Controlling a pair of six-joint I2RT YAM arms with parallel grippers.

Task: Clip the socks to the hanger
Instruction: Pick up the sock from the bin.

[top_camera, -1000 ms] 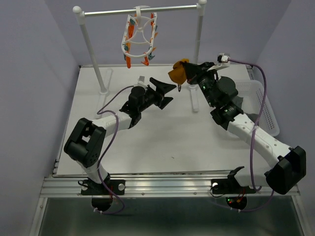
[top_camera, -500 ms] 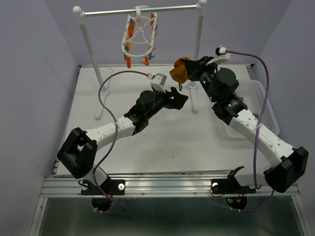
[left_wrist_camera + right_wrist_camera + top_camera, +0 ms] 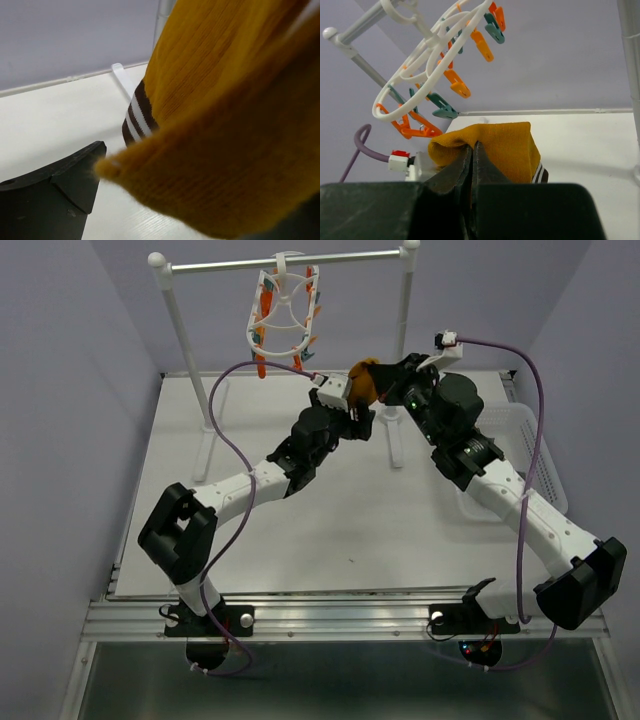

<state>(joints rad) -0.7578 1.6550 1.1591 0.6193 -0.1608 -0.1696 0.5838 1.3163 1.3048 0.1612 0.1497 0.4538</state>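
Note:
My right gripper (image 3: 378, 388) is shut on a mustard-orange sock (image 3: 360, 382) with dark cuff stripes and holds it in the air near the right post. In the right wrist view its jaws pinch a fold of the sock (image 3: 495, 147). The white oval hanger (image 3: 283, 318) with orange and teal clips hangs from the rail up and to the left; in the right wrist view the hanger (image 3: 415, 82) is above the sock. My left gripper (image 3: 357, 412) is right at the sock, open, and the sock (image 3: 225, 125) fills the space between its jaws. Part of a grey sock is in view in the basket.
The metal rail (image 3: 290, 262) rests on two white posts (image 3: 180, 325); the right post (image 3: 402, 335) stands just behind both grippers. A clear plastic basket (image 3: 545, 465) sits at the table's right edge, partly behind the right arm. A purple cable (image 3: 225, 405) loops over the left arm.
My left arm has swung right and forward, bringing its open gripper up to the hanging sock. My right gripper has held the sock almost still.

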